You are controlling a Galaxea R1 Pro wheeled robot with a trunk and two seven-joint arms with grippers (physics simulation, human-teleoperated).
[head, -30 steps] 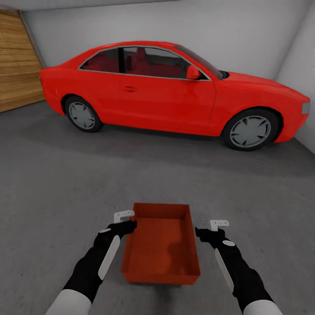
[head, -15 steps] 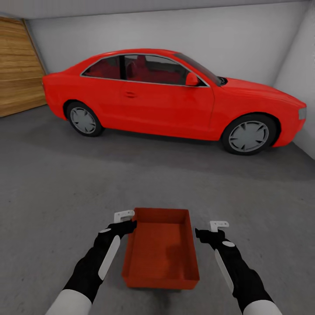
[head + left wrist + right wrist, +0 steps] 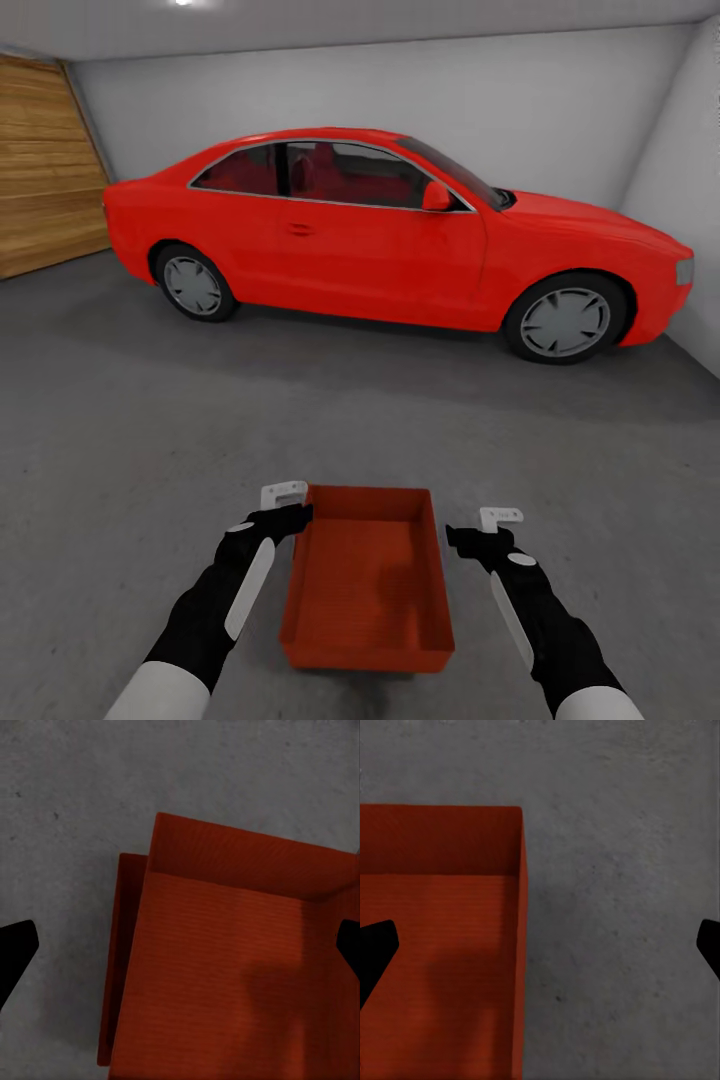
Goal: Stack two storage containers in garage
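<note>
the other bin holds the bin [image 3: 368,580] between my spread left jaws [image 3: 285,503] and right jaws [image 3: 490,525]; back away squarely, no nudging.

Each arm is clad in a matt black forearm casing that widens toward a pale grey-white upper segment. A long white inlay strip runs lengthwise along each black forearm, and a small white oval marking sits near each wrist. The left gripper [image 3: 292,503] and right gripper [image 3: 478,524] each carry a flat white bracket above black fingers. In both wrist views, the fingertips [image 3: 15,956] appear as plain black wedges.
</note>
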